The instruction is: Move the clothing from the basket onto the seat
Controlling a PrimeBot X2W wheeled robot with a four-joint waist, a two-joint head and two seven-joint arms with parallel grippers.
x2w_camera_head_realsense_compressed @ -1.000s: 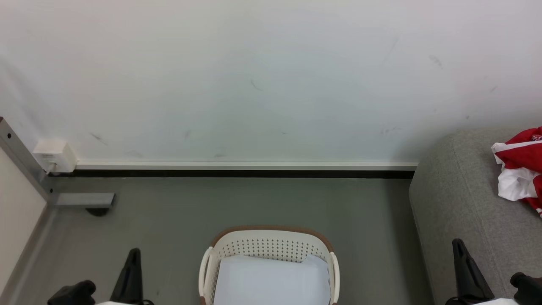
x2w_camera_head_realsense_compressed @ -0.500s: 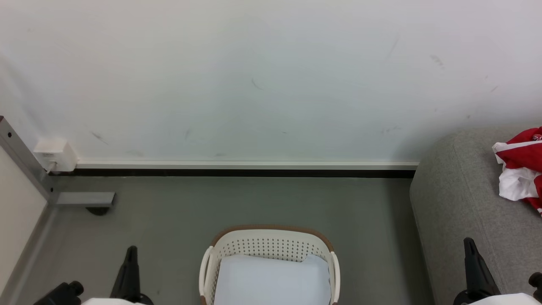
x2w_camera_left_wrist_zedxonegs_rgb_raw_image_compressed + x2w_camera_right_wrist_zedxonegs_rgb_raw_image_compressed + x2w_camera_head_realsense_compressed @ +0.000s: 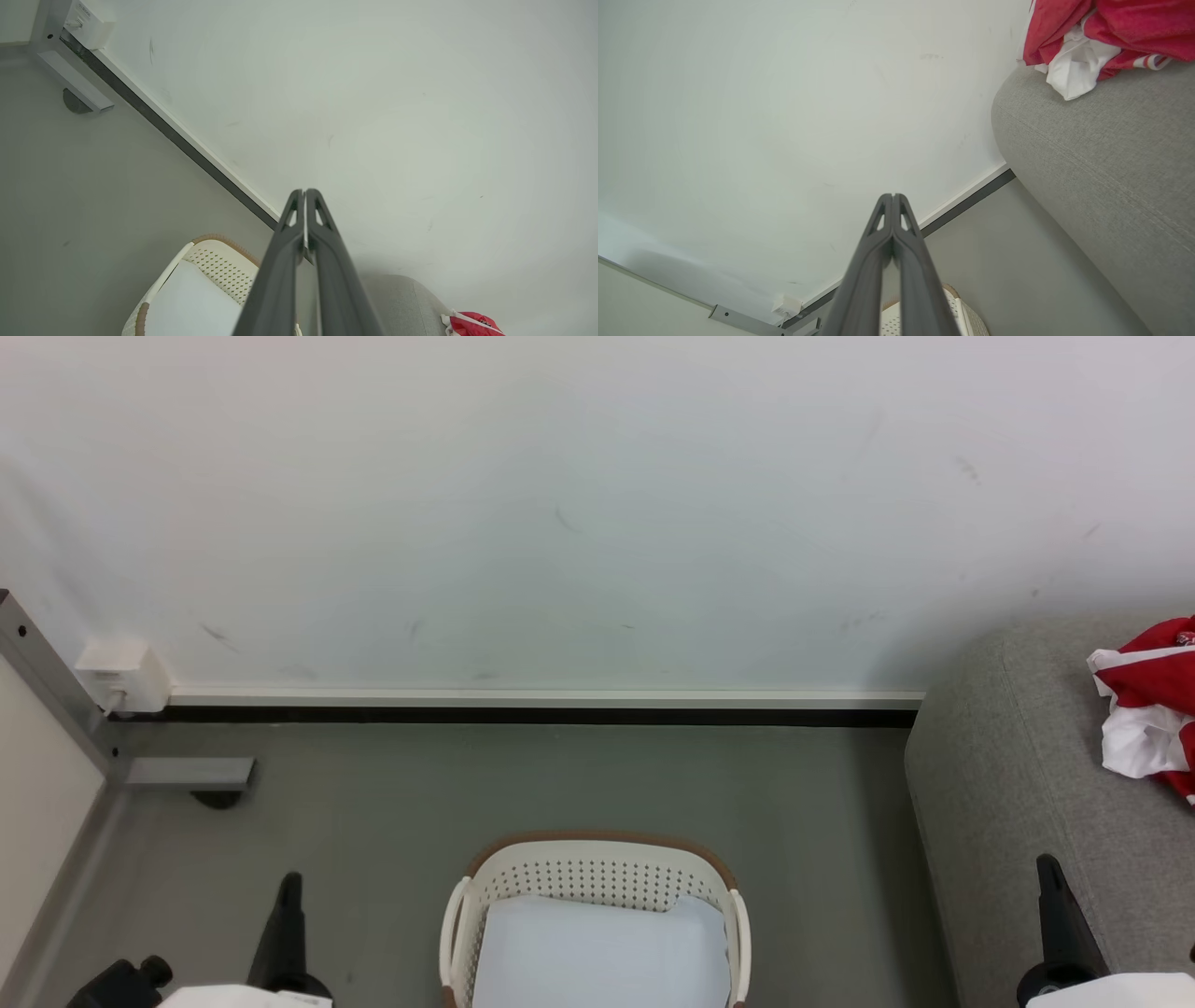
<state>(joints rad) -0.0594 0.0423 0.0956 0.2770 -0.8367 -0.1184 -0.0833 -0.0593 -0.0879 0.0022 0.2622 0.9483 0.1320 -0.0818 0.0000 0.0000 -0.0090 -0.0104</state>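
Observation:
The red and white clothing (image 3: 1153, 709) lies crumpled on the grey sofa seat (image 3: 1018, 775) at the right edge of the head view, also visible as clothing (image 3: 1101, 32) on the seat (image 3: 1106, 158) in the right wrist view. The cream basket (image 3: 597, 877) stands on the floor at bottom centre, holding a pale blue-white pad (image 3: 597, 957). My left gripper (image 3: 289, 887) is shut and empty, left of the basket (image 3: 210, 261). My right gripper (image 3: 1047, 868) is shut and empty, low beside the seat, well short of the clothing.
A white wall (image 3: 560, 504) with a dark skirting strip runs behind the basket. A grey metal frame leg (image 3: 187, 773) and a white wall box (image 3: 121, 674) sit at the left. Grey floor (image 3: 560, 784) lies between basket and wall.
Both grippers have barely moved near the bottom corners of the head view, the right one shifting slightly right. The clothing, basket and seat stay put.

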